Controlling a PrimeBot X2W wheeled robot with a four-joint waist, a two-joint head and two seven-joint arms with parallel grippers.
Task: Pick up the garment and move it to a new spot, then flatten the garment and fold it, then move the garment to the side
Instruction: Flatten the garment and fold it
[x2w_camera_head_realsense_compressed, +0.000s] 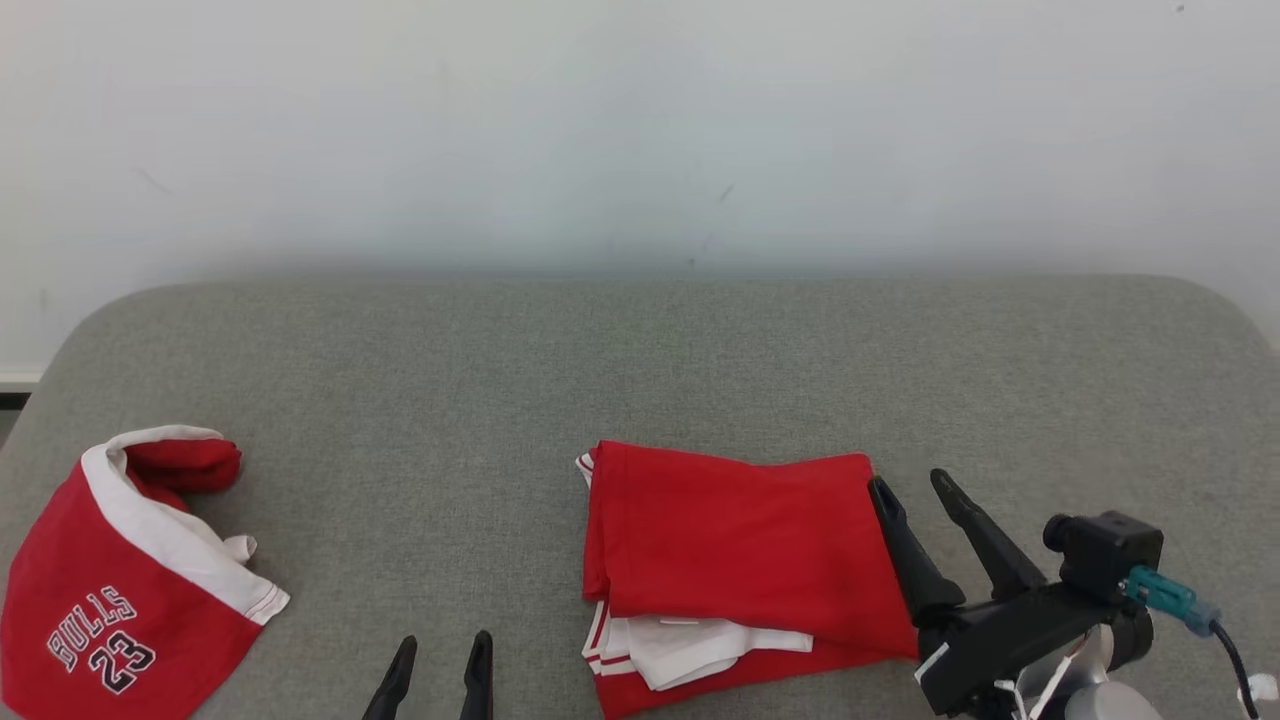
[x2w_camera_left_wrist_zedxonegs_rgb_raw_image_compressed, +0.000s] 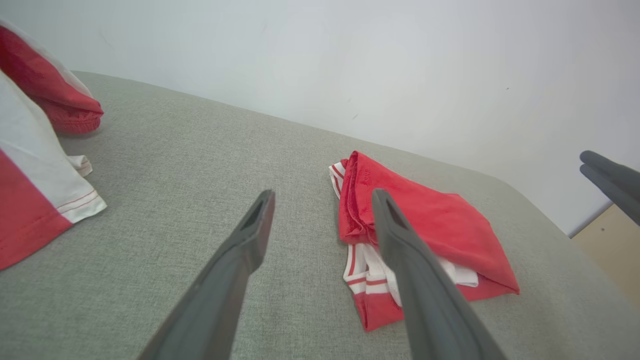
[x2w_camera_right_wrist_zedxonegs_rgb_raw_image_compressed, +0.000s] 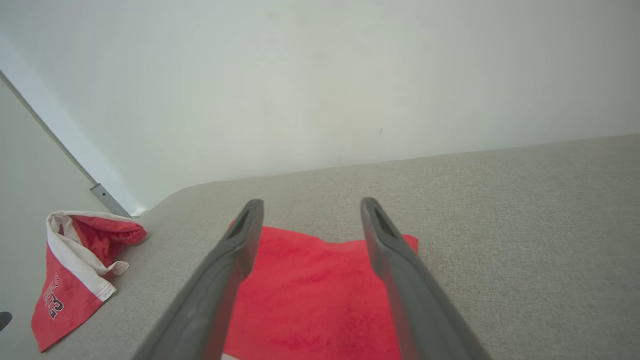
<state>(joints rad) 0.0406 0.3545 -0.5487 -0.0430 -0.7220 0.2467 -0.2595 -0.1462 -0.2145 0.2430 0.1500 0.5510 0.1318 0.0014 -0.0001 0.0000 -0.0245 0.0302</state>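
A folded red garment (x2w_camera_head_realsense_compressed: 735, 565) with white striped edges lies on the grey surface, right of centre near the front. It also shows as the garment (x2w_camera_left_wrist_zedxonegs_rgb_raw_image_compressed: 440, 225) in the left wrist view and the garment (x2w_camera_right_wrist_zedxonegs_rgb_raw_image_compressed: 310, 295) under the right fingers. My right gripper (x2w_camera_head_realsense_compressed: 912, 485) is open at the garment's right edge, with nothing between its fingers. My left gripper (x2w_camera_head_realsense_compressed: 442, 645) is open low at the front, left of the garment and apart from it.
A second red and white garment (x2w_camera_head_realsense_compressed: 120, 590) printed "BULLS 23" lies at the front left of the grey padded surface (x2w_camera_head_realsense_compressed: 640, 360). A pale wall rises behind the surface. The other arm's fingers (x2w_camera_left_wrist_zedxonegs_rgb_raw_image_compressed: 610, 182) show at the right edge of the left wrist view.
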